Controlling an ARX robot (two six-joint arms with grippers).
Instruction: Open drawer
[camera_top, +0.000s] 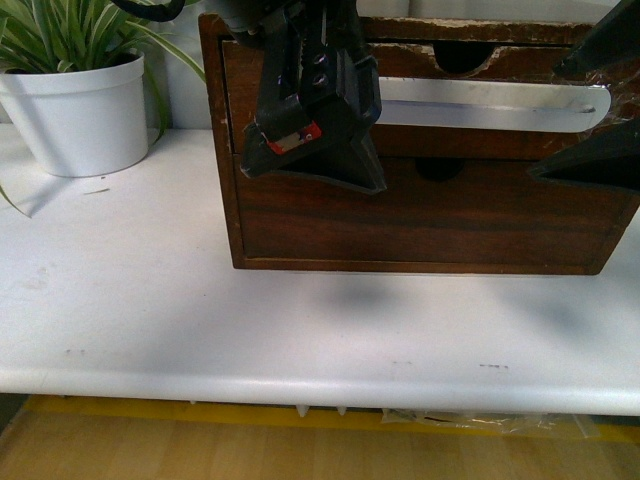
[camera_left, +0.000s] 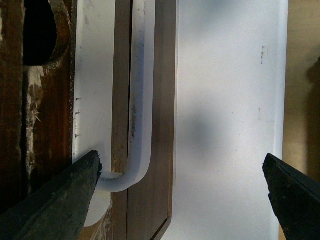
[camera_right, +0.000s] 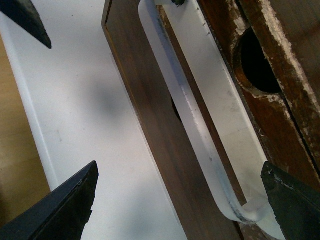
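Looking across the white worktop (camera_top: 300, 330), you have both black claws spread wide and holding nothing: the left claw (camera_left: 180, 200) straddles one bent end of the long white plastic handle (camera_top: 480, 103), and the right claw (camera_right: 182, 200) straddles the other. That handle sits on the dark brown wooden drawer (camera_top: 500, 140) with the half-round notch, the upper one in the brown wooden box (camera_top: 420, 225), seemingly shut. Pull unevenly and you may peel the handle off, jam the drawer, or drag the whole box forward.
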